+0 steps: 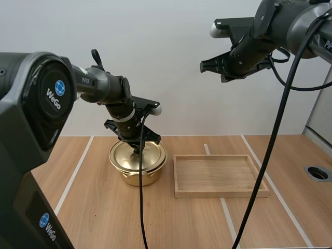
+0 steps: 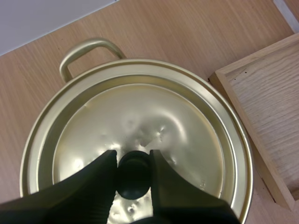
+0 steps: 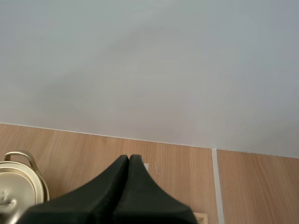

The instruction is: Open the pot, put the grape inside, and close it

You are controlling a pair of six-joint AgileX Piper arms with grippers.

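Your left gripper [image 2: 133, 157] is down over the gold pot [image 1: 137, 175], which stands on the table [image 1: 98, 218]. Its two black fingers [image 2: 100, 172] are parted only as wide as the black knob [image 2: 133, 176] of the lid [image 2: 140, 116]. The knob sits between the tips, and both inner faces look to be touching it, so the gripper reads as clamped on the knob. How hard it presses is not clear from this close. The lid lies askew directly under the gripper, its rim not seated inside the pot's rim all the way round. One looped pot handle [image 2: 86, 46] sticks out beyond the fingertips on the far side. The wooden tray [image 2: 273, 107] lies just beside the pot, off to the gripper's right, apart from the pot's rim.

Your right gripper [image 3: 129, 158] hangs high above the table, well clear of the pot and above the tray's side. Its fingers are pressed together into one dark wedge, with nothing between them. The pot's lid and handle sit far below it, off to its left.
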